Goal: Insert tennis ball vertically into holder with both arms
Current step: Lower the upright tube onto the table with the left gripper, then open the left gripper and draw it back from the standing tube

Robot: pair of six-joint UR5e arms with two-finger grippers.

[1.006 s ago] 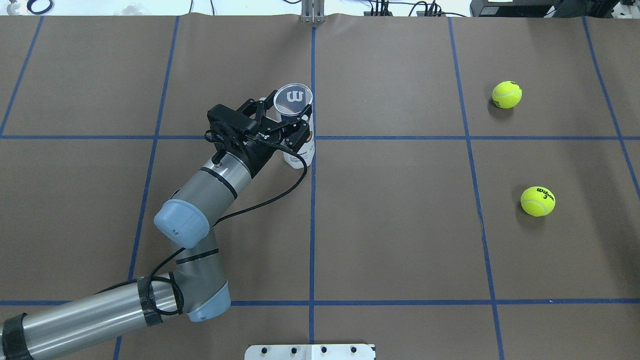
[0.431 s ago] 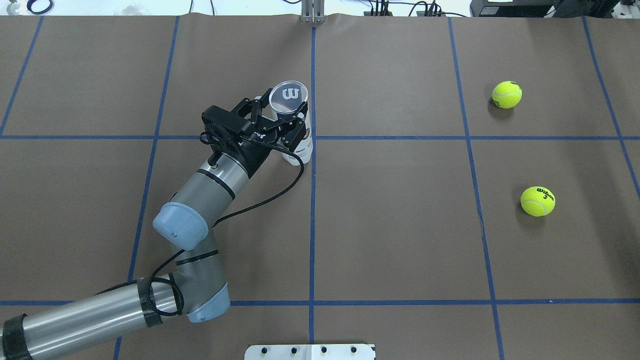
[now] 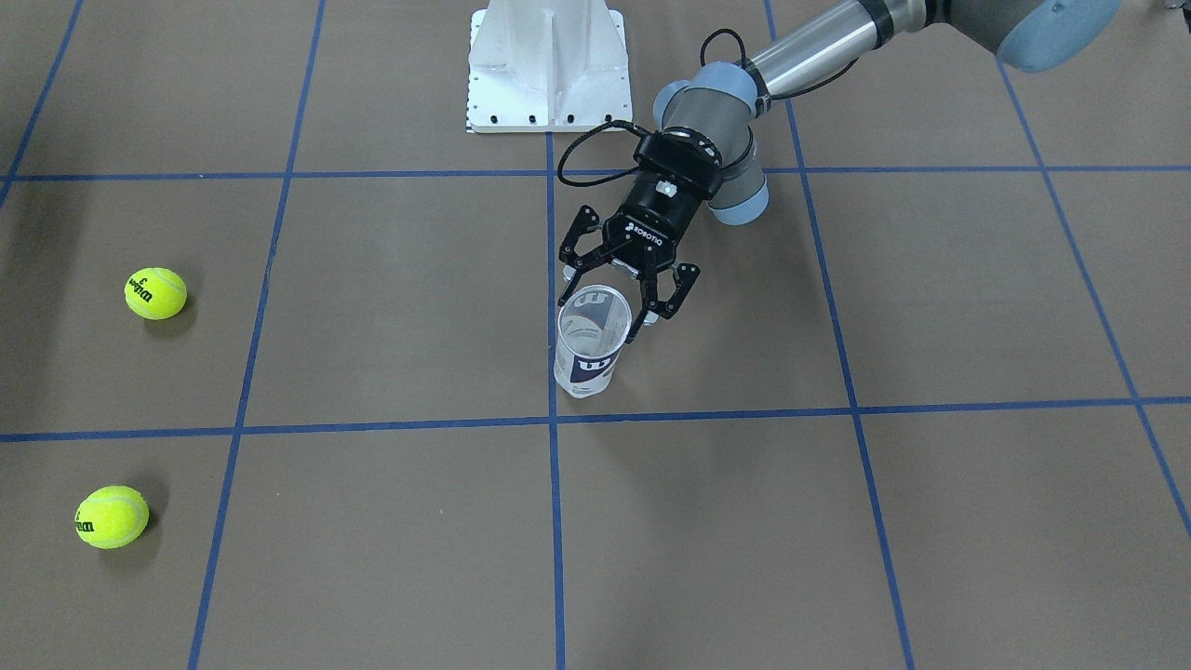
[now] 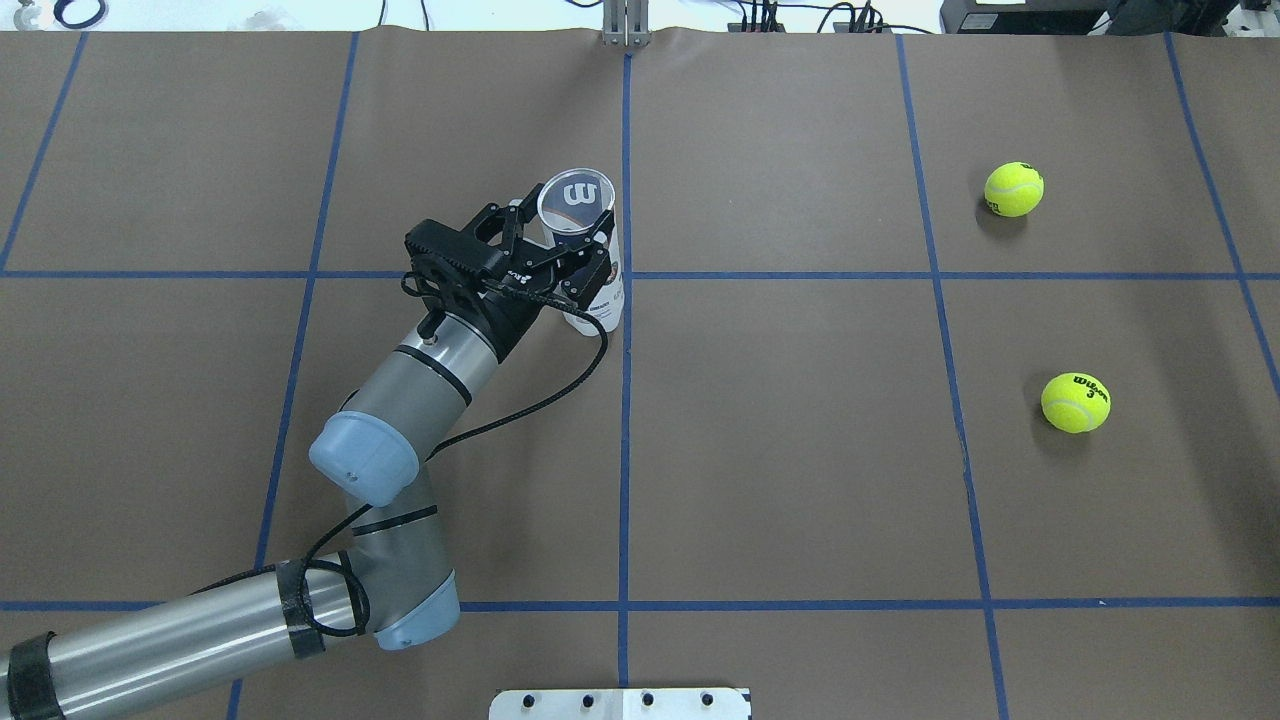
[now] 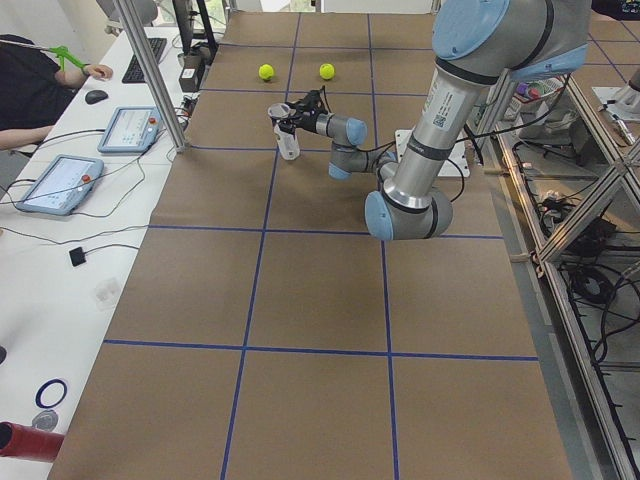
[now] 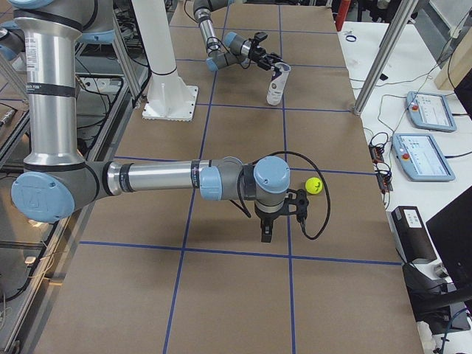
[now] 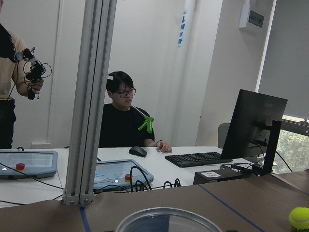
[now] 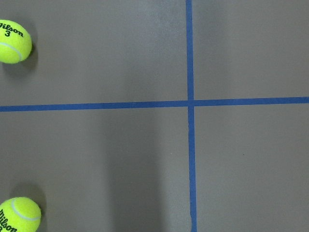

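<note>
L pincer [image 4: 558, 238] gripped the clear holder [image 4: 577, 195] near its rim, mouth up, mid-worktop [image 4: 800, 450]. R pincer [image 6: 267, 234]: open, empty. Tennis ball [image 4: 1013, 189] at 3 o'clock, second ball [image 4: 1075, 402] at 4.

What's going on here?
The left gripper has its fingers on either side of the holder, which stands upright and empty near the middle of the table; whether it is clamped is unclear. The right gripper hangs above the table, holding nothing visible. The far tennis ball and the near tennis ball lie loose on the table.
</note>
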